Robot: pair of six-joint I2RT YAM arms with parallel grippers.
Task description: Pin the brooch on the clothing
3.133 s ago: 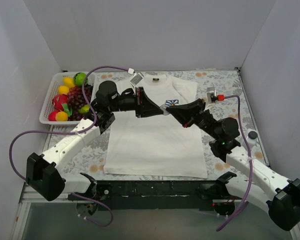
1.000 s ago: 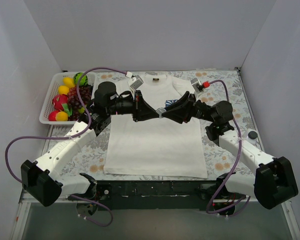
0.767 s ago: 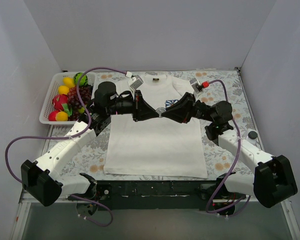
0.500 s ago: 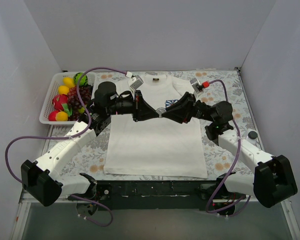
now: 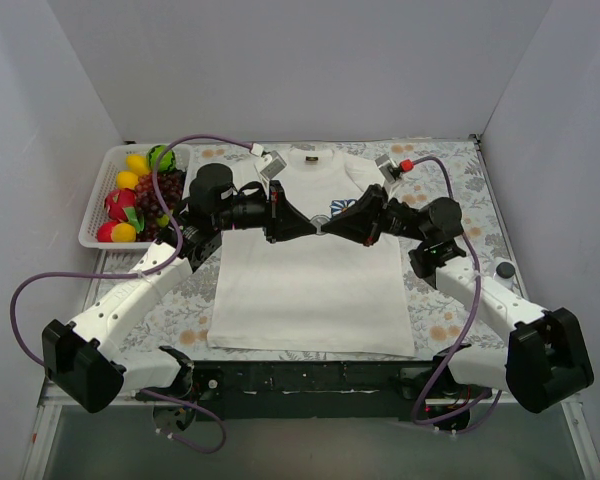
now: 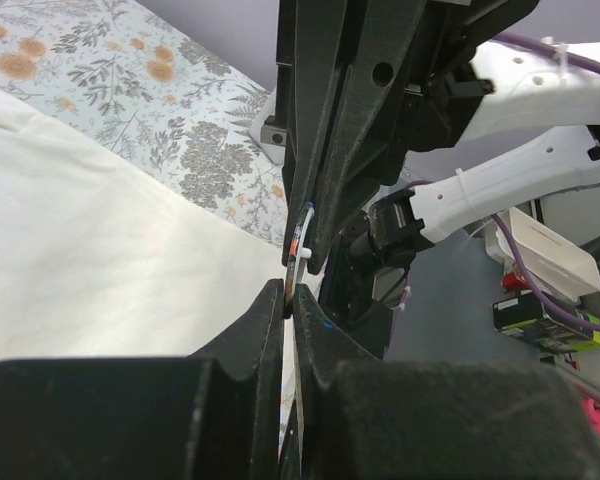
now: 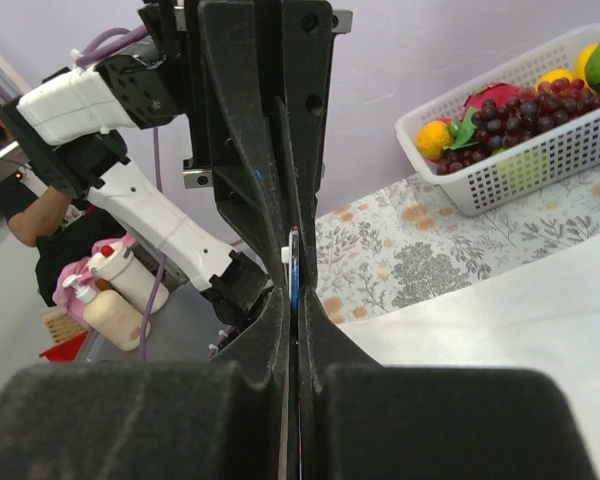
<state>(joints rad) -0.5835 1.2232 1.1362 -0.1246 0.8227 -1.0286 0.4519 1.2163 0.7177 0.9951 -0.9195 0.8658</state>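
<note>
My left gripper (image 5: 313, 228) and right gripper (image 5: 332, 228) meet tip to tip over the chest of the shirt (image 5: 310, 295), just beside its blue-and-white logo (image 5: 344, 207). The fingers of each gripper are pressed together, with only a hairline gap between them. The brooch (image 5: 322, 228) sits at the meeting point. In both wrist views it shows edge-on as a thin sliver running from one pair of tips into the other, so both grippers pinch it. I cannot tell whether it touches the fabric. Both forearms lie nearly level and point at each other across the shirt. The shirt lies flat, collar away from my bases, on a flowered cloth (image 5: 180, 310) that covers the surface. A white basket (image 5: 92, 215) of fruit stands at the far left, behind my left arm.
</note>
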